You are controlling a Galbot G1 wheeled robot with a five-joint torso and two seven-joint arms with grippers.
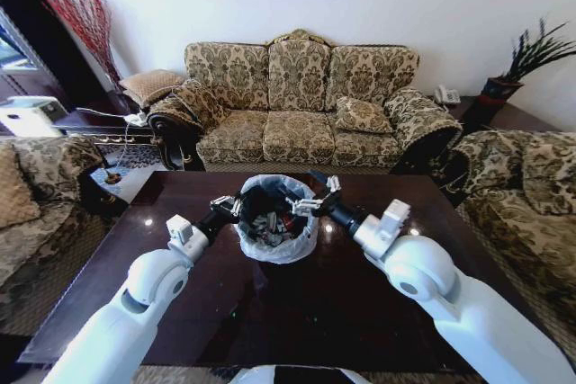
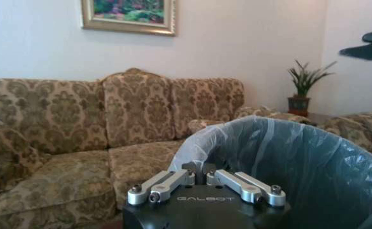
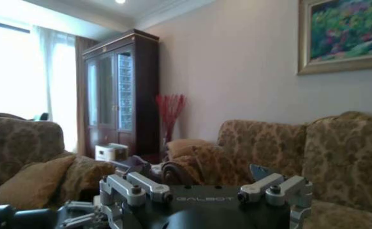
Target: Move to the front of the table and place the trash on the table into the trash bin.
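Bin: the trash bin (image 1: 274,222) stands on the dark surface (image 1: 297,312), near its middle, its pale bag folded over the rim.
Trash: scraps (image 1: 267,228) lie inside the bin; no loose pieces show on the wood around it.
Left claw: the left claw (image 1: 225,208) sits touching or just beside the bin's left rim; its fingers are almost together.
Right claw: the right claw (image 1: 310,200) hangs over the bin's right rim, fingers spread apart, nothing between them.
Risk: with both claws so close to the rim, a sideways nudge could probably tip the light bin or drag its liner, spilling the scraps back out.
Hidden: the bin's depth and lower contents are shadowed; the arms cover parts of the wood.
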